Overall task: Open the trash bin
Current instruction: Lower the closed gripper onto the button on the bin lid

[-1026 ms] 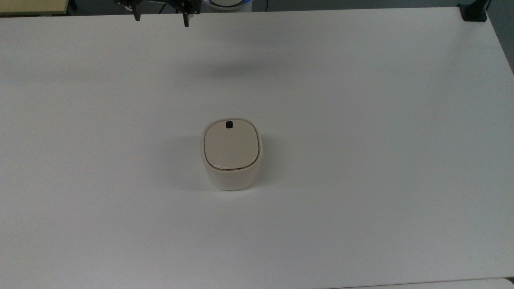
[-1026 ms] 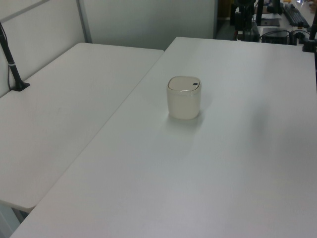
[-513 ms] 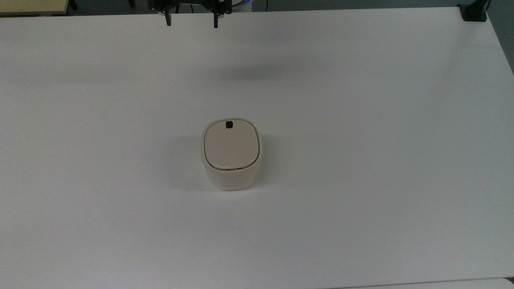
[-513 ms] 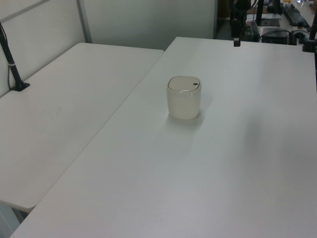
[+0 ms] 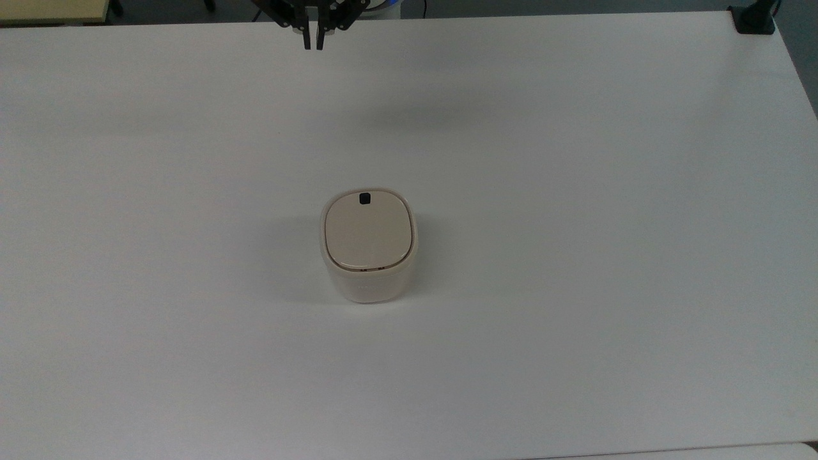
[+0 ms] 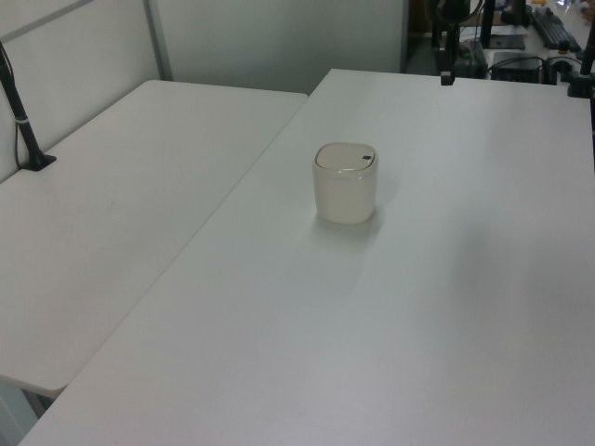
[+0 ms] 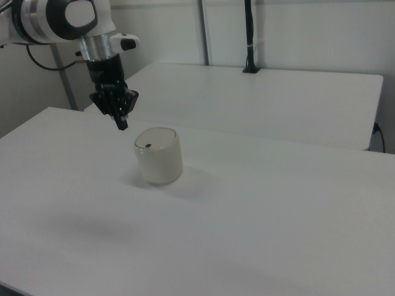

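Trash bin (image 5: pixel 369 246), small, cream-white, rounded-square, standing upright near the middle of a white table (image 5: pixel 575 191), well away from every edge. Flat beige lid (image 5: pixel 367 229) shut and level on top. Small black square button (image 5: pixel 365 199) set at the lid's edge nearest the table's far edge in the top view, that is, the edge facing the arm. Same bin (image 6: pixel 345 182) seen in the left view with the button toward the left view's right; same bin (image 7: pixel 158 155) seen in the right view with the button toward the right view's left.

Black two-finger gripper (image 5: pixel 313 39) hanging above the table's far edge in the top view, pointing downward, well apart from the bin and touching nothing. Fingers (image 5: pixel 307 38) drawn almost together, a thin slit between them, nothing held. Gripper (image 7: pixel 123 121) in the right view hovering in the air, to the left of the bin. White Panda arm (image 7: pixel 62 21) reaching in from the right view's upper left corner. Second white table (image 6: pixel 112 214) alongside, at the left view's left, with a black pole (image 6: pixel 20 116) clamped on it.
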